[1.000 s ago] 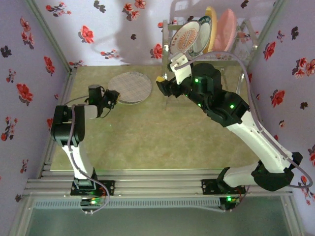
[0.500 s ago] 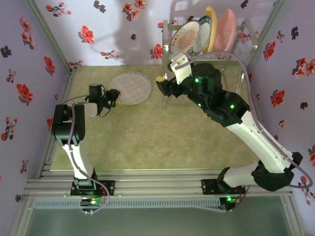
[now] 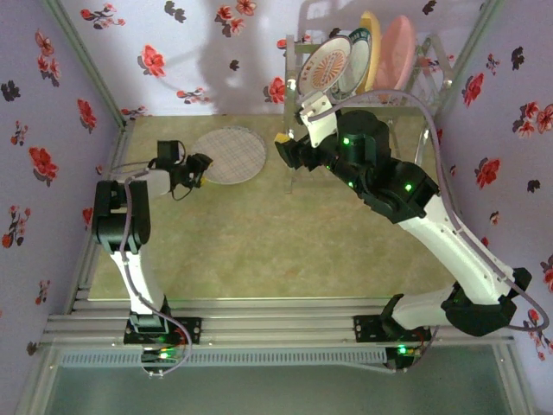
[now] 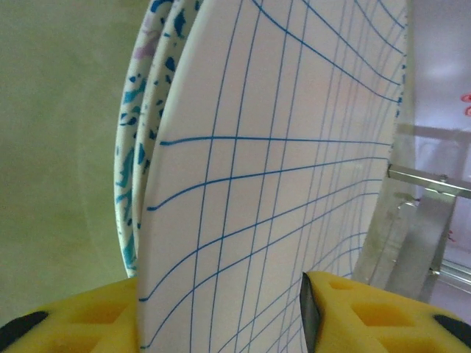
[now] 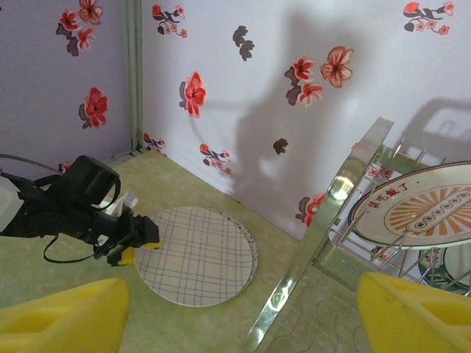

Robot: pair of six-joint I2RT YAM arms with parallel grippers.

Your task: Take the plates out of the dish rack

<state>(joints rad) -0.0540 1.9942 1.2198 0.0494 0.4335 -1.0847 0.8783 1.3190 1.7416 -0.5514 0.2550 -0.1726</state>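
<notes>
While your left claw (image 3: 199, 167) stands part open astride the rim of the grid-lined plate (image 3: 229, 154), with no squeeze on it that I can see, treat this as a release to finish cleanly. That plate lies flat near the far edge of the tabletop (image 3: 259, 251), left of middle, on top of a blue-speckled plate (image 4: 136, 140). Spread the fingers a touch more. Then draw straight back toward the left edge, keeping level, so that no finger hooks the rim or shoves the stack. Your right claw (image 3: 282, 143) is wide open and empty, just in front of the dish rack (image 3: 298, 69) at the far right corner. An orange-rayed plate (image 3: 324, 65), a teal-rimmed plate (image 3: 359, 54), a yellow plate (image 3: 370, 39) and a pink plate (image 3: 397, 52) stand upright there. Take the front one by its rim and lift it clear of the wires before swinging across.
</notes>
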